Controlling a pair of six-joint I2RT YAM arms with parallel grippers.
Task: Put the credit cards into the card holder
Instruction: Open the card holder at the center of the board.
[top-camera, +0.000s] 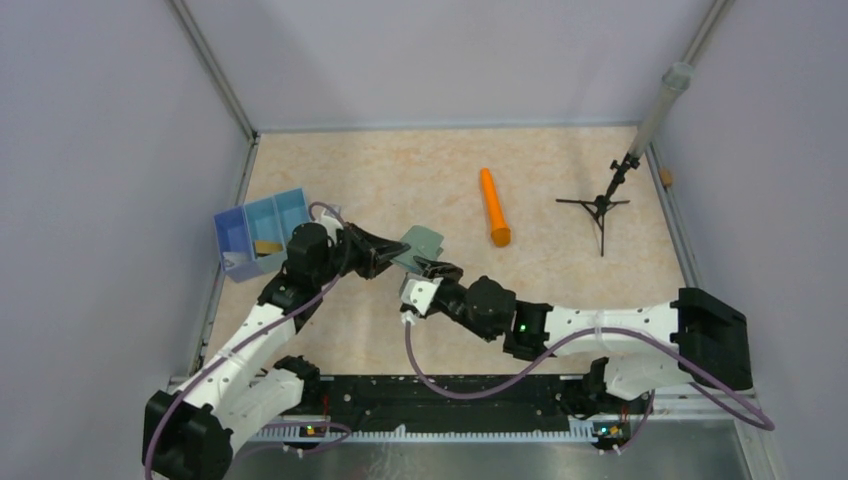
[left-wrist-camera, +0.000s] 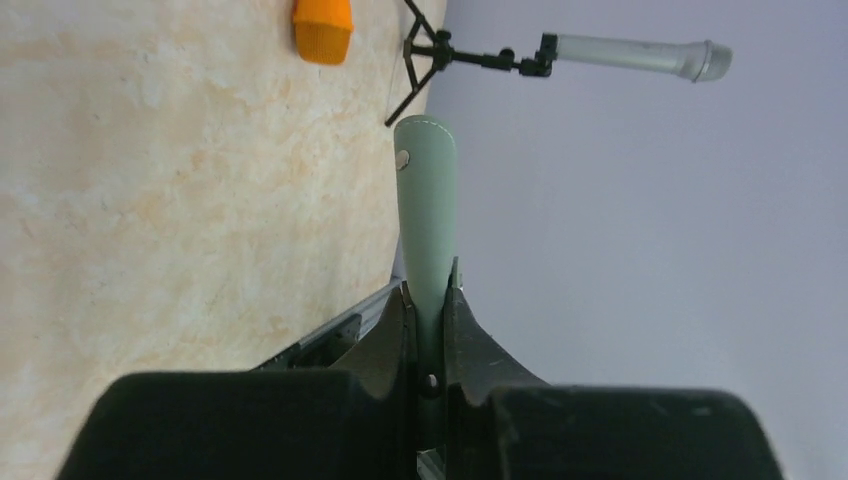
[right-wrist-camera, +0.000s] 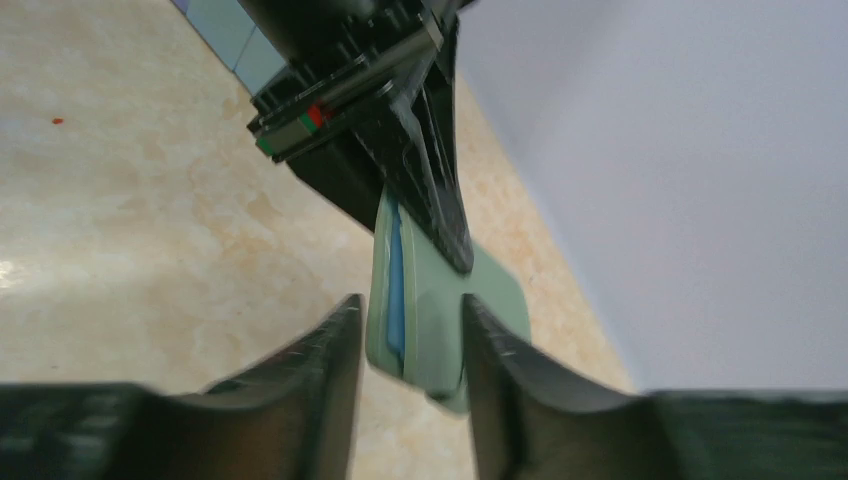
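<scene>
One thing hangs between both arms: the card holder (top-camera: 422, 243), lifted clear of the counter (top-camera: 400, 180) and stood on edge, its stud facing out. The left claw (left-wrist-camera: 428, 300) is clenched on its near edge. The right claw (right-wrist-camera: 410, 330) has a finger on either side of the far edge but looks released: the fold gapes a little and shows its pale blue lining, unsqueezed.

The chief risk, as I judge it, is that single narrow pinch. If the right claw drags on the cover as it backs off, the wallet may swivel in the left claw or slip out and land shut on the counter. The fold is also barely parted, so a card pushed at it now would likely catch on the lip. What looks like one of the credit cards (top-camera: 266, 246) lies in the blue tray (top-camera: 240, 225) behind the left arm, well apart from the wallet, so the fetch would fall to the right arm, reaching past the wallet.

The counter is pale marbled beige stone-look, smooth and probably slick for thin cards. An orange cylinder (top-camera: 494, 207) lies toward the middle, and a small black tripod (top-camera: 600, 205) with a pale tube stands at the right. Plain lilac-grey walls close in three sides.
</scene>
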